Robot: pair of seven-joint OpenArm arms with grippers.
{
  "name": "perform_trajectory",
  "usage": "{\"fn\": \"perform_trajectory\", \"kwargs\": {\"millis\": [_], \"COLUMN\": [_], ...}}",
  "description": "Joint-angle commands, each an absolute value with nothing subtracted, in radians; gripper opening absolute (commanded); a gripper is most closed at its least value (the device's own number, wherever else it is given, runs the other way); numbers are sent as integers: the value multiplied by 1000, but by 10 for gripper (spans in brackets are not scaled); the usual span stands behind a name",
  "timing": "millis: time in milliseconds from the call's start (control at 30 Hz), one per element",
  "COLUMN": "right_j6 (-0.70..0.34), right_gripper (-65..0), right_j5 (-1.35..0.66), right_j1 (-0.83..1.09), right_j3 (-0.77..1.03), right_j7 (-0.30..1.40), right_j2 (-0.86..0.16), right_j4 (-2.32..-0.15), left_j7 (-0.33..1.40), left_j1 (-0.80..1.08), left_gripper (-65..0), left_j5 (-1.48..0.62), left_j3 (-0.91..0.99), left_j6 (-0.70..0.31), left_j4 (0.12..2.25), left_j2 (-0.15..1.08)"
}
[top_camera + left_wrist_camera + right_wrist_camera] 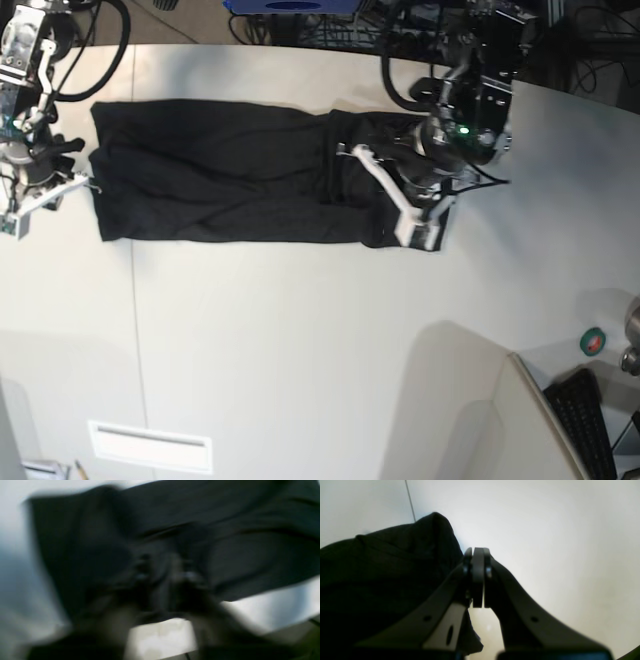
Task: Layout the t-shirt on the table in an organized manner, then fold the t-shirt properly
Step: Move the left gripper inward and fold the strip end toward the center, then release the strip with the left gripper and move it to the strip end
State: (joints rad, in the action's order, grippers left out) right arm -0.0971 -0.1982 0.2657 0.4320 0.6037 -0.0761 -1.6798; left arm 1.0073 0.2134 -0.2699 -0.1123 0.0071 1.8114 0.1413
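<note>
The t-shirt (240, 185) lies as a long band across upper frame on the table (300, 340). My left gripper (415, 215) is closing above its right end; my right gripper (478, 555) sits closed, empty, beside the left end. Next fold: lift evenly, keep edges aligned.

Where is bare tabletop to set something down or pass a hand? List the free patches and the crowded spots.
Free: the wide table stretch below the t-shirt's near edge, down to the camera side. A smaller bare patch lies right of the left gripper. Crowded: the shirt's right end under the left arm, its left end by the right gripper, and the cabled far edge.
</note>
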Motion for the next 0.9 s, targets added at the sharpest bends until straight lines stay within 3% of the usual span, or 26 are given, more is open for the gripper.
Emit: {"fn": "perform_trajectory", "kwargs": {"millis": [0, 267, 500, 867], "right_j6": [-101, -101, -101, -101], "right_gripper": [-650, -650, -650, -650], "right_j5": [-199, -199, -199, -199], "right_j1": [255, 248, 248, 249], "right_j3": [435, 432, 433, 433], "right_j7": [579, 579, 579, 579], "right_j2": [-87, -87, -87, -87], "right_j4": [-1695, -1695, -1695, -1695], "left_j7": [992, 989, 989, 990], "left_j1": [202, 81, -35, -102], "left_gripper": [-650, -650, -650, -650], "left_j5": [-277, -277, -282, -283], "left_j3": [-76, 82, -22, -153], "left_j6": [5, 8, 8, 10], "left_j4": [1810, 1584, 1419, 1365], "left_j2": [147, 93, 24, -82]}}
